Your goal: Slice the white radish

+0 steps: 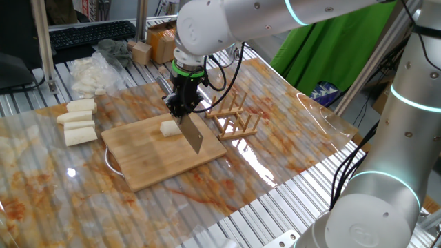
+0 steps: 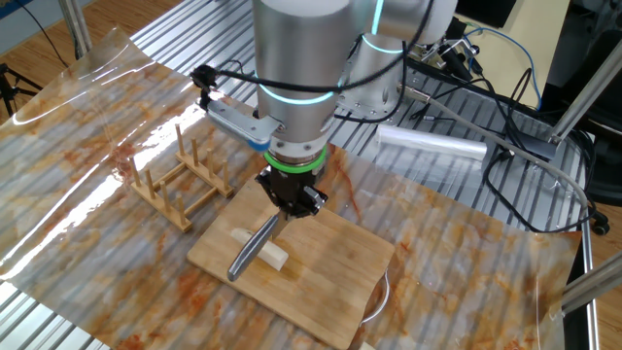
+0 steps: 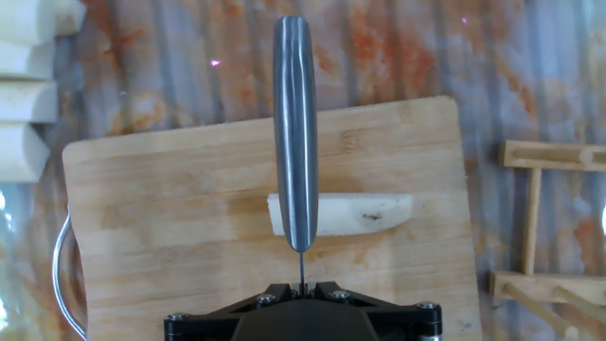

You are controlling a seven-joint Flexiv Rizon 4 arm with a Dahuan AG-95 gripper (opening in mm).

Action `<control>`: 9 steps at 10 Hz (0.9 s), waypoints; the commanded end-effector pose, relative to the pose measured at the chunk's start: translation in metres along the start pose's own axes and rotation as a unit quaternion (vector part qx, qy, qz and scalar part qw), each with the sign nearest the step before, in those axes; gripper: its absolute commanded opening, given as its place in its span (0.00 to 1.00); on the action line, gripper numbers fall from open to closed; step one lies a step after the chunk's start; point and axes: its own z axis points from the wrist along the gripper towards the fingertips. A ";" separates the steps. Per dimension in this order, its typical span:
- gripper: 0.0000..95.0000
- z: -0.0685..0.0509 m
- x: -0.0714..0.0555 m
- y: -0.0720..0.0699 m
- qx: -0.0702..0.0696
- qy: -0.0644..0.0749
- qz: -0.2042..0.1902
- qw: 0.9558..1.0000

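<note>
On marbled sheet (image 1: pixel 275 138), bamboo board (image 1: pixel 151 155)

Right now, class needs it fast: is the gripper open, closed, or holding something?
Gripper: closed on the knife, blade pointing down over the white radish on the cutting board.

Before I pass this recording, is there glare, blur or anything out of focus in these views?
One fixed view: bright glare on the clear plastic table sheet near its curled edge; otherwise sharp. The other fixed view: sharp, soft light, bright glare on the sheet. Hand view: the steel knife handle is seen from above and shiny, crossing the short cream-white radish chunk on the bamboo cutting board; the black tool is cropped.
</note>
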 end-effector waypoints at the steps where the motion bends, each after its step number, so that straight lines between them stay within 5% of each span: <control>1: 0.00 -0.001 0.002 0.000 -0.032 0.016 0.031 0.999; 3: 0.00 -0.001 0.002 0.000 -0.050 0.014 0.035 0.998; 9: 0.00 0.008 -0.007 0.045 -0.022 0.008 0.028 0.999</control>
